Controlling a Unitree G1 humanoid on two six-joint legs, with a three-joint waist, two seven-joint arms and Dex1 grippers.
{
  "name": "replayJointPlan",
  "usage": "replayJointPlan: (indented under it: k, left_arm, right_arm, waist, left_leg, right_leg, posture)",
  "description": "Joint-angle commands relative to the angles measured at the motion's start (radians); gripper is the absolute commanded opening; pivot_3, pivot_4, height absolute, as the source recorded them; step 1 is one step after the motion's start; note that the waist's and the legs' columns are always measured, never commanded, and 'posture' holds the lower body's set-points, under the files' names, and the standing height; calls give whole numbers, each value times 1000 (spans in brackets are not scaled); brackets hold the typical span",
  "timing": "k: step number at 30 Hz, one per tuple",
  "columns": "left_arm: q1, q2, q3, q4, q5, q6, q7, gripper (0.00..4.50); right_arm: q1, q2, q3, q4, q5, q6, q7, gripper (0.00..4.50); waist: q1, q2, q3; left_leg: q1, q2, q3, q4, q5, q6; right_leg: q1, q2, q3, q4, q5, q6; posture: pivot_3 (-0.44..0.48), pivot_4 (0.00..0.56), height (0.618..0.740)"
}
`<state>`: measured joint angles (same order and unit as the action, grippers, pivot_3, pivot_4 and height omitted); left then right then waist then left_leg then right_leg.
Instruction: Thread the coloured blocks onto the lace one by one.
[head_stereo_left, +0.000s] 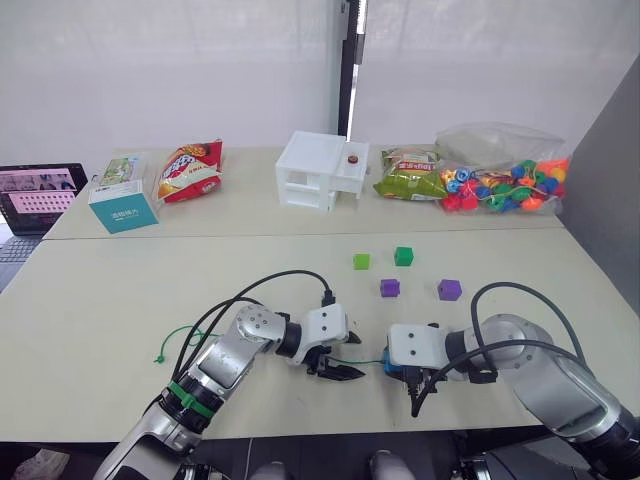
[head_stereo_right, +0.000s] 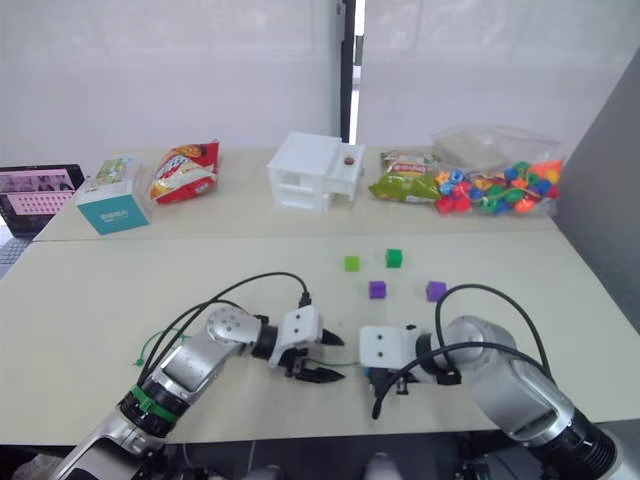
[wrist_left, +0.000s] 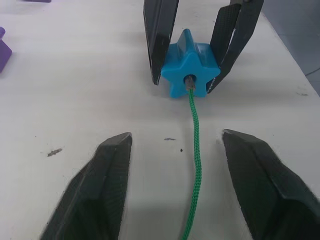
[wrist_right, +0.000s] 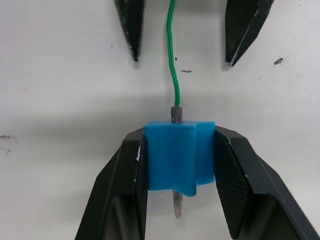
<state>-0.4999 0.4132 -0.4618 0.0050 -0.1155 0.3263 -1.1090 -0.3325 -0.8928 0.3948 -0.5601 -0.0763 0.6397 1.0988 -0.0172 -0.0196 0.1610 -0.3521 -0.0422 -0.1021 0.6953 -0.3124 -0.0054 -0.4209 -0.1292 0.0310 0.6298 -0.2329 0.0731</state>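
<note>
Lace (head_stereo_left: 172, 340) trailing across counter (head_stereo_left: 100, 290) between spread fingers of left tool (head_stereo_left: 335, 368), tip through blue block (wrist_right: 174, 157) clamped in right tool (wrist_right: 175, 200). First threading underway; next: regrip protruding tip, pull through. Four blocks (head_stereo_left: 390, 288) waiting beyond.

A bright blue, star-sided block (wrist_right: 179, 157) is held upright between the fingers of the right pincer (wrist_right: 179, 200), and the dark stiff tip (wrist_right: 176, 202) of the green lace (wrist_left: 196, 165) is seen passed right through it. The lace trails leftward across the tabletop (head_stereo_left: 120, 300). Farther back, a light green block (head_stereo_left: 361, 261), a dark green block (head_stereo_left: 403, 256) and two purple blocks (head_stereo_left: 390, 288) (head_stereo_left: 449, 290) are set apart from one another.
</note>
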Motion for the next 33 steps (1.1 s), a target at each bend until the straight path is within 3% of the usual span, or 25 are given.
replayJointPlan:
  k: [1,6,17,23,28,29,33]
  left_arm:
    - [-6,-3,-5,-20,8,-11,-1,1531]
    - [-12,-8,3,-22,-2,-7,-6,8]
    - [-99,-113,-55,52,36,10,6,0]
    - [-100,-110,-48,48,31,28,-6,0]
    - [-90,-99,-28,24,7,38,-15,1448]
    - [-88,-93,-25,17,3,45,-18,1859]
    - [-80,-78,-22,-1,-9,51,-35,3089]
  right_arm:
    - [11,6,35,11,-3,-9,3,1320]
    - [17,2,31,8,-5,-10,1,1320]
    - [21,15,38,-5,-6,5,-7,1320]
    - [28,12,31,-8,-11,15,-11,1320]
    - [32,26,-4,-18,26,56,-11,1320]
    - [32,24,-12,-21,33,63,-8,2397]
    - [51,-13,-70,-14,61,48,-3,3673]
  waist:
    - [1,0,0]
    - [1,0,0]
    - [3,0,0]
    - [3,0,0]
    - [2,0,0]
    - [3,0,0]
    - [5,0,0]
  left_leg:
    - [0,0,0,0,0,0]
    - [0,0,0,0,0,0]
    - [0,0,0,0,0,0]
    - [0,0,0,1,0,0]
    - [0,0,0,1,0,0]
    - [0,0,0,1,0,0]
    - [0,0,0,0,0,0]
  right_leg:
    - [0,0,0,0,0,0]
    - [0,0,0,0,0,0]
    - [0,0,0,0,0,0]
    - [1,0,0,0,0,0]
    - [1,0,0,0,0,0]
    - [1,0,0,0,0,0]
    - [0,0,0,0,0,0]
  posture:
    - [0,150,740]
    - [0,150,740]
    - [0,150,740]
    - [0,150,740]
    - [0,150,740]
    - [0,150,740]
    - [0,150,740]
